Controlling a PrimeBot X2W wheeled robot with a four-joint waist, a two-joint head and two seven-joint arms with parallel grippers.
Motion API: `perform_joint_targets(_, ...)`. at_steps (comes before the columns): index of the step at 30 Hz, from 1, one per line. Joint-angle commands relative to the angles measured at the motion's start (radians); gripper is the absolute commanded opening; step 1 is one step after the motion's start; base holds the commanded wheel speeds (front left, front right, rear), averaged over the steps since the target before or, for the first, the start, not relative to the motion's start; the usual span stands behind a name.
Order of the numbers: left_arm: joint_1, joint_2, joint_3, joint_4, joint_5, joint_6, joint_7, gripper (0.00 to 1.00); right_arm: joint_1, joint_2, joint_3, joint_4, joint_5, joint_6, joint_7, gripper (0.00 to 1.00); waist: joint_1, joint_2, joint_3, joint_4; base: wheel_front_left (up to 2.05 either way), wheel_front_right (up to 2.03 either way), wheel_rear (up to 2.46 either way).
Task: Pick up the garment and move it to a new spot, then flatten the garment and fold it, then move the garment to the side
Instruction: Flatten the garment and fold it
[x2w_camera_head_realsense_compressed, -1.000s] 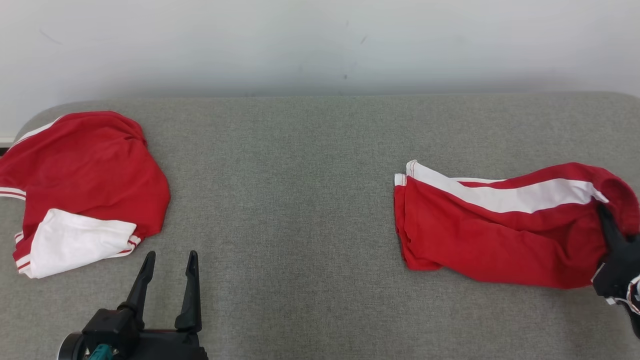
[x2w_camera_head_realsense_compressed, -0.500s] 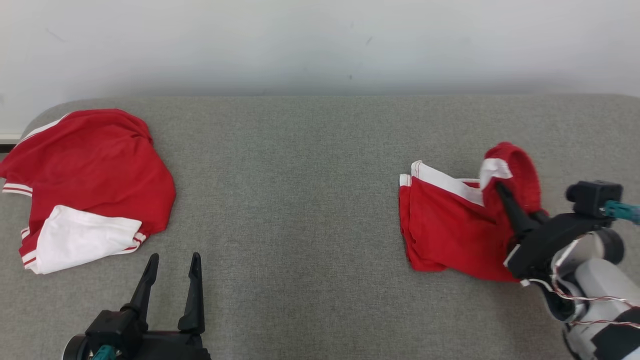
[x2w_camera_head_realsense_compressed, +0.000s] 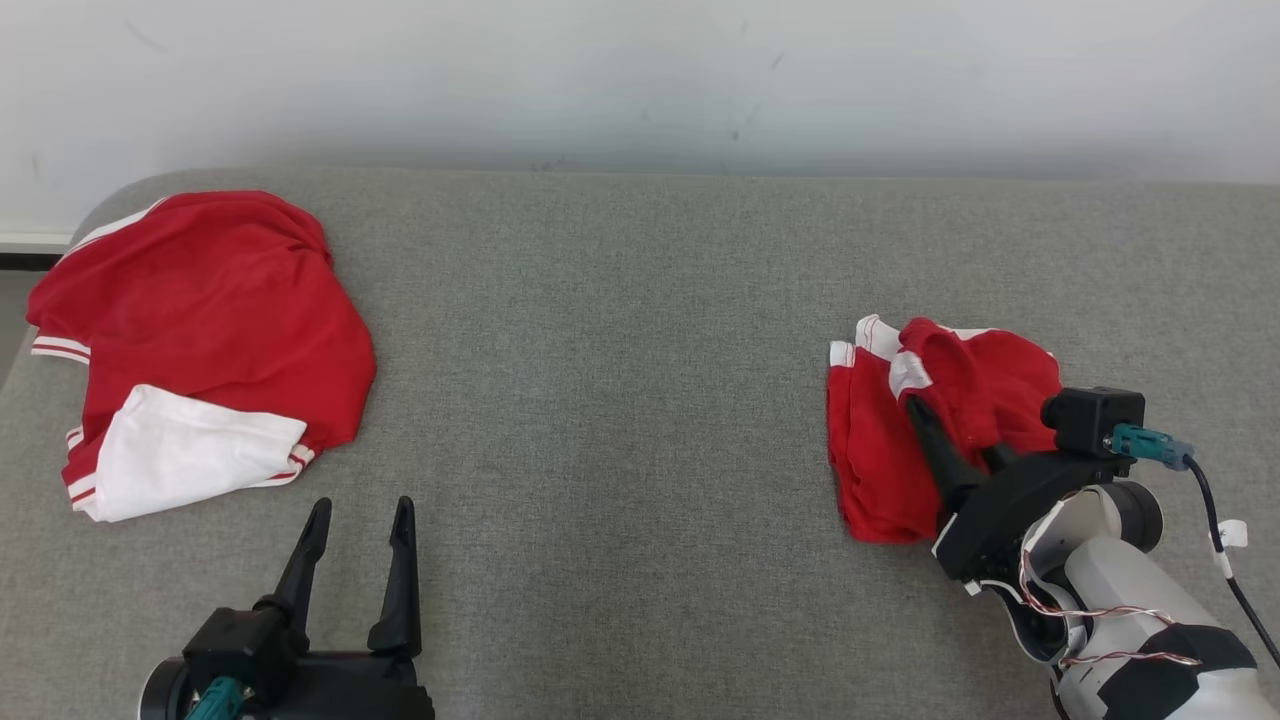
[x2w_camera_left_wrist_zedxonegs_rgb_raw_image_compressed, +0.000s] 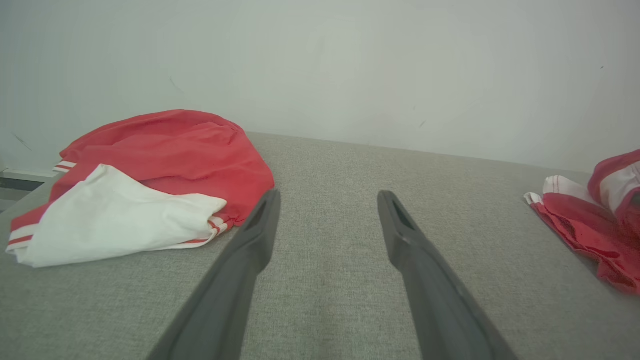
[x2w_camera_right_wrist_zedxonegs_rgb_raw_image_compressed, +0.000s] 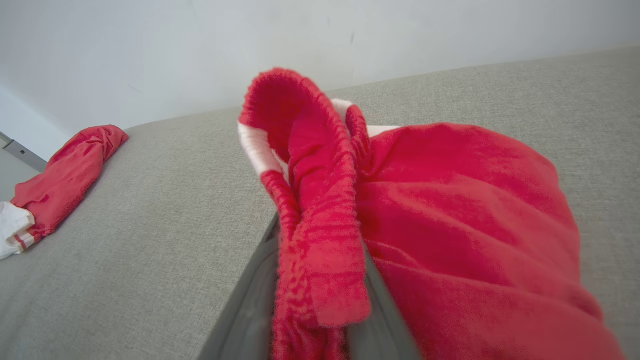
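Note:
The garment (x2w_camera_head_realsense_compressed: 880, 470) is a pair of red shorts with white side stripes, lying at the right of the grey padded table (x2w_camera_head_realsense_compressed: 620, 400). It is doubled over on itself, with the waistband end lying on top of the leg end. My right gripper (x2w_camera_head_realsense_compressed: 935, 415) reaches in from the lower right. In the right wrist view the red waistband (x2w_camera_right_wrist_zedxonegs_rgb_raw_image_compressed: 320, 210) sits between its dark fingers (x2w_camera_right_wrist_zedxonegs_rgb_raw_image_compressed: 250, 305), whose tips are hidden under the cloth. My left gripper (x2w_camera_head_realsense_compressed: 362, 510) stands open over bare table at the lower left, well away from the shorts (x2w_camera_left_wrist_zedxonegs_rgb_raw_image_compressed: 590, 230).
A second red and white garment (x2w_camera_head_realsense_compressed: 200, 330) lies bunched at the table's far left, close to the rounded left edge. A pale wall (x2w_camera_head_realsense_compressed: 640, 80) rises behind the table. Bare grey surface stretches between the two garments.
My right gripper has carried the waistband leftward over the shorts, folding them roughly in half. The head camera has shifted slightly. My left gripper has stayed where it was.

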Motion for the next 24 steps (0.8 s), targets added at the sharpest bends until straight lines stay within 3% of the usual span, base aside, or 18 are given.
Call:
perform_joint_targets(1,-0.01,0.0,0.002,0.004,-0.006,0.002,-0.001,1.0,-0.012,0.007,0.0,0.003,-0.01,-0.002,-0.021,1.0,-0.0001,-0.0001,-0.002,-0.002,0.0,0.0,0.0)
perform_joint_targets(12,0.019,0.001,0.05,-0.004,0.019,-0.013,-0.001,1.0,0.041,-0.042,-0.03,-0.063,-0.05,-0.002,-0.157,1.0,-0.0001,-0.0001,-0.042,-0.041,0.0,0.0,0.0)
perform_joint_targets(19,0.055,0.001,0.064,-0.043,0.033,0.0,-0.001,1.0,0.144,-0.067,-0.135,-0.171,-0.112,-0.002,-0.193,1.0,-0.0001,-0.0001,-0.077,-0.079,0.0,0.0,0.0)
perform_joint_targets(24,0.073,0.0,0.079,-0.059,0.038,0.009,-0.001,1.0,0.248,-0.042,-0.239,-0.277,-0.182,-0.002,-0.196,1.0,-0.0001,-0.0001,-0.097,-0.103,0.0,0.0,0.0)
